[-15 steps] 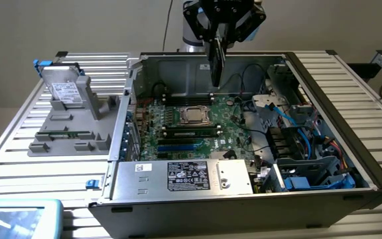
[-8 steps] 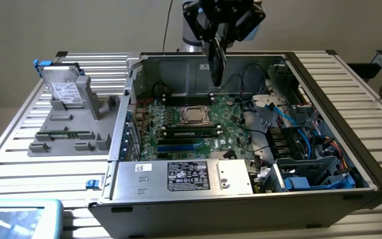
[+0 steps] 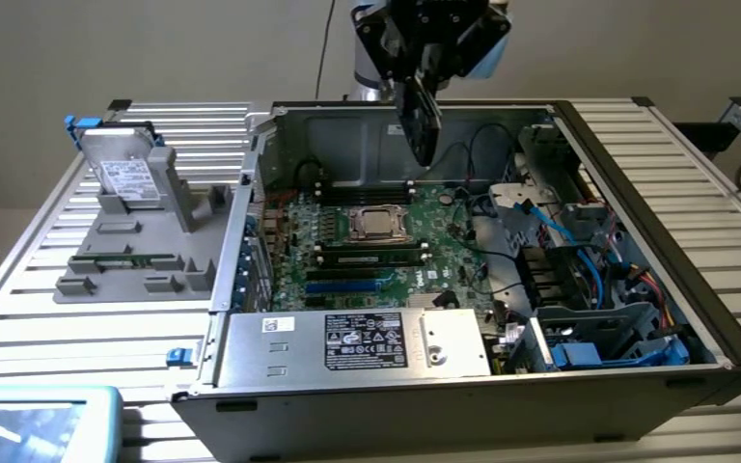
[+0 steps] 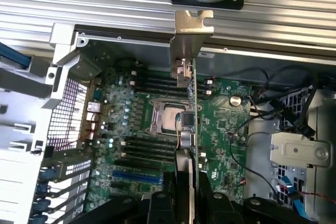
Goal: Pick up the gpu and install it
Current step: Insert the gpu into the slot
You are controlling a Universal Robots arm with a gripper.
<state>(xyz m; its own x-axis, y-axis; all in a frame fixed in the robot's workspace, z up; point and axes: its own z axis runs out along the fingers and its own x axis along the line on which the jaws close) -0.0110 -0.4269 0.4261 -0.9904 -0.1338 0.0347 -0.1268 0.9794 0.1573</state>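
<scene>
Pinches with fingers (image 4: pixel 160 203) narrowed onto the gpu (image 4: pixel 185 124), holds it edge-on above the motherboard (image 4: pixel 223 124) of the open case (image 3: pixel 628 145), bracket (image 4: pixel 191 27) away from the grip, and judges it probably light, stiff yet fragile, best gripped by bare board edges, never components.

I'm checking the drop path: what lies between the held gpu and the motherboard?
Nothing, the stretch is bare. In the exterior view the gpu, clamped in the gripper, hangs over the open case, apart from the motherboard below.
</scene>
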